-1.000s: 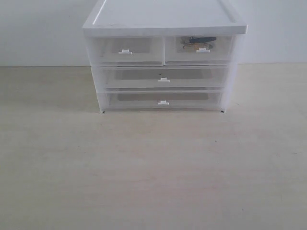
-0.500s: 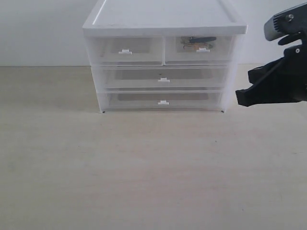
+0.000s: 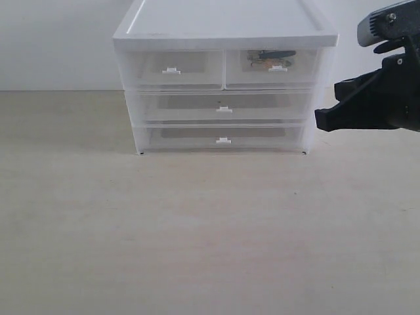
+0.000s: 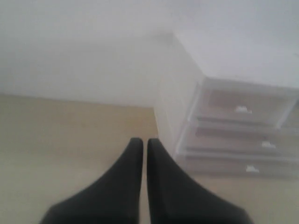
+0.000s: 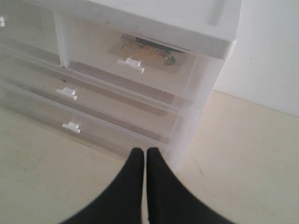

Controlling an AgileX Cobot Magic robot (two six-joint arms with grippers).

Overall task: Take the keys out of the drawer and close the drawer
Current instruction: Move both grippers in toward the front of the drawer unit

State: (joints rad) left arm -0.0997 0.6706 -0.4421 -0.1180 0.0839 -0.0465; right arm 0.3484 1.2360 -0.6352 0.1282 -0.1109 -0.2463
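The keys (image 3: 270, 58) lie inside the shut upper right drawer (image 3: 302, 69), seen through its translucent front; the right wrist view shows the keys (image 5: 147, 49) behind the tab handle (image 5: 131, 64). My right gripper (image 3: 323, 121) hovers shut and empty just right of the cabinet, level with the lower drawers; its fingertips (image 5: 144, 151) point at the cabinet's lower right corner. My left gripper (image 4: 142, 141) is shut with nothing in it, off the cabinet's left side and out of the exterior view.
The white drawer cabinet (image 3: 223, 26) stands at the back of a pale wooden table (image 3: 197, 230), against a white wall. It has two side-by-side top drawers (image 3: 197, 69) and two full-width drawers (image 3: 184, 105) below, all shut.
My right arm came into view from the right and has moved a little left toward the cabinet. Drawers and keys have not moved.
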